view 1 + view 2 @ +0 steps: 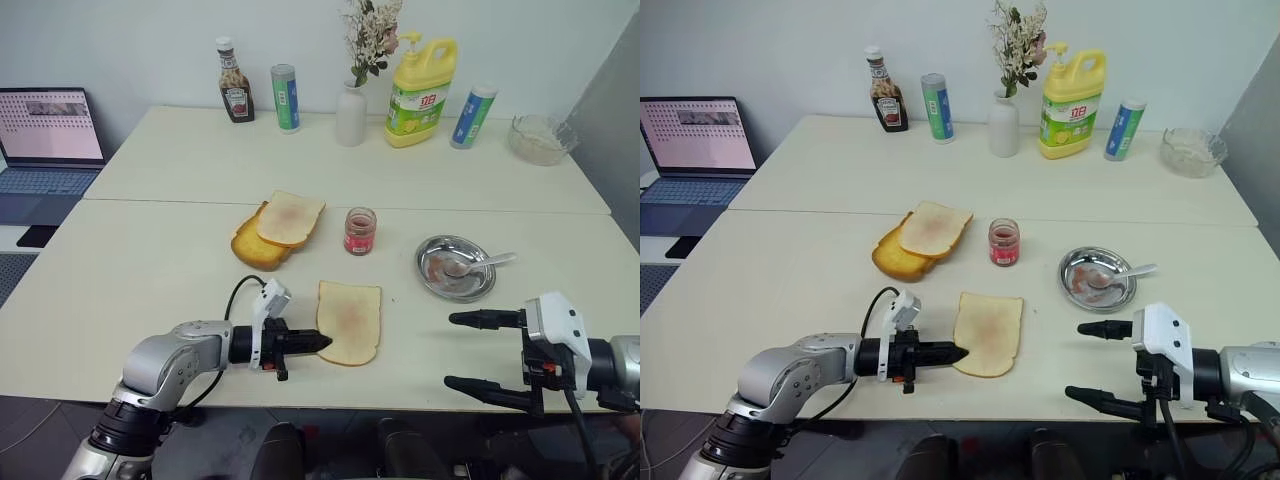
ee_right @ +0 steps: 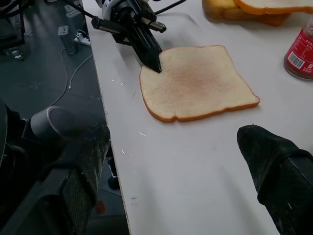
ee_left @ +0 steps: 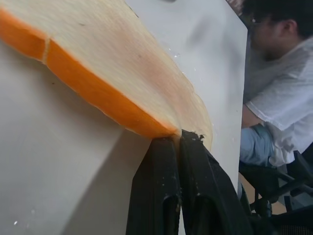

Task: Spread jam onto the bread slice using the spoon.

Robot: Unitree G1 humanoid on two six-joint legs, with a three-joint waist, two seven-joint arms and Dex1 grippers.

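Bread first: the large, flat, pale tan oblong bread slice (image 1: 350, 321) lies near the front edge of the cream table (image 1: 150, 270), and the left gripper (image 1: 318, 342), its black fingers pressed together with the slice's edge between them, has its tips against the slice's left crust. A push from there could slide the slice sideways or lift its edge. The right gripper (image 1: 470, 350) hangs with jaws spread wide and empty, just off the table's front edge and well short of the small shiny silver spoon (image 1: 478, 265), which rests in the round steel dish (image 1: 455, 268). The dark red jam in its small clear glass jar (image 1: 359, 231) stands behind the slice (easily knocked on a careless reach across). A shallow dish may skid when the spoon is pinched.
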